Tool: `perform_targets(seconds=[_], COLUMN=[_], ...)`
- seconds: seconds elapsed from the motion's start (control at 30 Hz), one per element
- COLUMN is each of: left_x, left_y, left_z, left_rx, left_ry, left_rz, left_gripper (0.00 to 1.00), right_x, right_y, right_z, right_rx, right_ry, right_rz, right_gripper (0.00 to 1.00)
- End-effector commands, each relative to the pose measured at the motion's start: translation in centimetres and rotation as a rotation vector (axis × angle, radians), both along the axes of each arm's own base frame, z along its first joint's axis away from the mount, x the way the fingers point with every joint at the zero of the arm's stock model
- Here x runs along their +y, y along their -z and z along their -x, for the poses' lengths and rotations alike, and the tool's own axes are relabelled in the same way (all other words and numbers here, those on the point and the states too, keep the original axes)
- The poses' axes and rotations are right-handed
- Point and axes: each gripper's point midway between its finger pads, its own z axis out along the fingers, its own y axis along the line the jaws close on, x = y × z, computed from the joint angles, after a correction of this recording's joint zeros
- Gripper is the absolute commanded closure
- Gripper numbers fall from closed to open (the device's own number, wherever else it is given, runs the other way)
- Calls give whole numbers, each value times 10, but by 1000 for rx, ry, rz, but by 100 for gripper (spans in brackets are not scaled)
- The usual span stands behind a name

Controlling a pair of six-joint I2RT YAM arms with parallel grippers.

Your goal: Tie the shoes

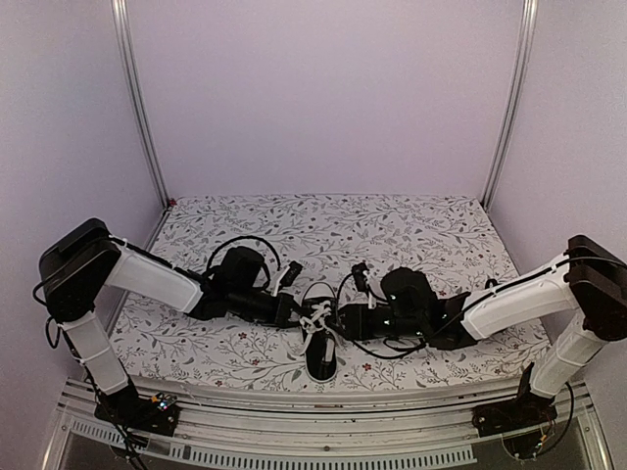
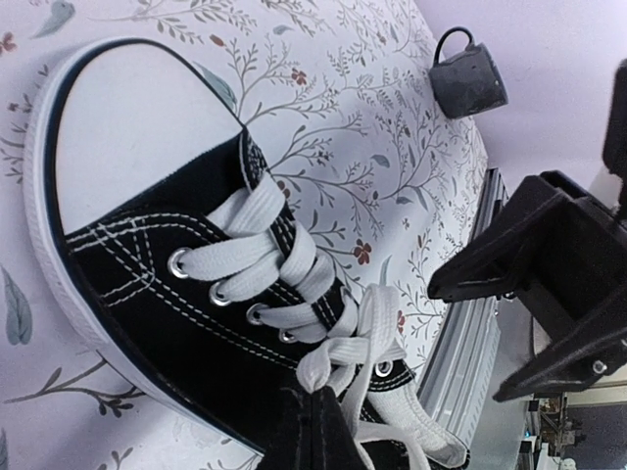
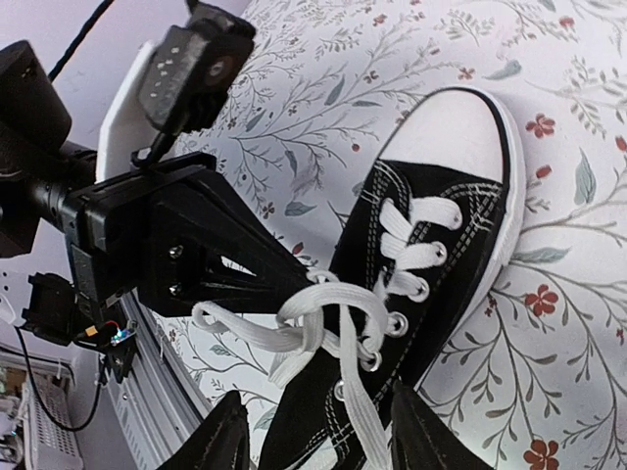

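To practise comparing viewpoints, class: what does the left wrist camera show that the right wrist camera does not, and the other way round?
Only the left wrist view: a dark grey mug on the flowered cloth.
Only the right wrist view: the whole left hand seen from outside, with its wrist camera, its tips shut on the white laces.
Both: the black sneaker with its white toe cap, the laces loose near the top eyelets, and the same cloth under it.

A robot-lab test cell: plain lilac walls (image 1: 323, 88), aluminium frame posts (image 1: 140, 108) (one each side), floral-clothed table (image 1: 411, 230).
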Motion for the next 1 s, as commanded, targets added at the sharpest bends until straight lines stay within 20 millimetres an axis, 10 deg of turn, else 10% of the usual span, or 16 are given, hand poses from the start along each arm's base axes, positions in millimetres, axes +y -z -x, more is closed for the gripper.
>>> perform_targets(seconds=[0.0, 0.57, 0.87, 0.97], left_x=[2, 0, 2, 3], left_y=[-11, -8, -7, -5], left_z=[-5, -4, -5, -5], left_rx=[-20, -9, -12, -14], left_ry=[-7, 2, -6, -10], left_rz=[26, 23, 15, 3], left_gripper=[100, 100, 100, 100], right_x=[13, 60, 51, 42], right_y=[-19, 7, -1, -10], right_z=[-2, -13, -22, -24], right_rx=[-124, -246, -241, -231], right_ry=[-44, -116, -29, 19], right_rz=[87, 359, 365, 354], right_gripper=[46, 39, 95, 98])
